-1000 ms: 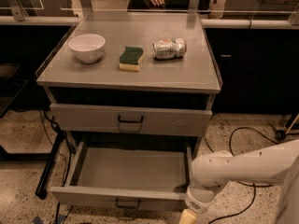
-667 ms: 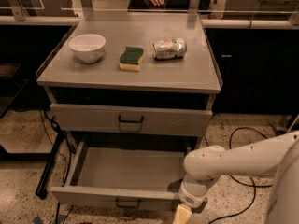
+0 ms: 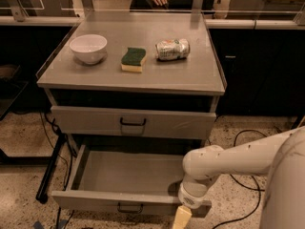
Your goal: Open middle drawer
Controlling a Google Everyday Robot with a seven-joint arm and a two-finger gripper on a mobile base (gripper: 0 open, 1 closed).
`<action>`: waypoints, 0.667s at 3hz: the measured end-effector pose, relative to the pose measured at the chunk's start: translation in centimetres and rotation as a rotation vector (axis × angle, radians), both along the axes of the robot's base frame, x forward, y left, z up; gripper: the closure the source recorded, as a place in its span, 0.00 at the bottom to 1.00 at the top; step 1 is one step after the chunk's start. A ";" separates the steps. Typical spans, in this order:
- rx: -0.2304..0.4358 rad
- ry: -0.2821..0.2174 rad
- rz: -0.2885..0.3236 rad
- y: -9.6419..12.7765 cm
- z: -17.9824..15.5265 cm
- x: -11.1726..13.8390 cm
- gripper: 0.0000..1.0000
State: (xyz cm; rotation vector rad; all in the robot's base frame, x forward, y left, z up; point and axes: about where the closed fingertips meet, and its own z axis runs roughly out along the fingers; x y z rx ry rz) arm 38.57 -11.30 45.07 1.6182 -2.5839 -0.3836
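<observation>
The middle drawer is pulled far out below the closed upper drawer front. Its grey inside is empty and its small black handle sits at the centre of its front. My gripper is at the bottom edge of the view, just in front of the right part of the drawer's front. It hangs from the white arm, which comes in from the right. Most of the gripper is cut off by the frame edge. The lowest drawer is hidden under the open one.
On the cabinet top are a white bowl, a green and yellow sponge and a crushed can on its side. Black cables lie on the speckled floor to the right. A dark frame stands to the left.
My arm and gripper have shifted a little to the left along the open drawer's front. The drawer looks as far out as before.
</observation>
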 end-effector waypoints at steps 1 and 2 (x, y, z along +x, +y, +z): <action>-0.002 0.041 -0.008 -0.5 -1.0 -1.4 0.00; 0.024 0.093 -0.036 -1.0 -2.5 -3.7 0.00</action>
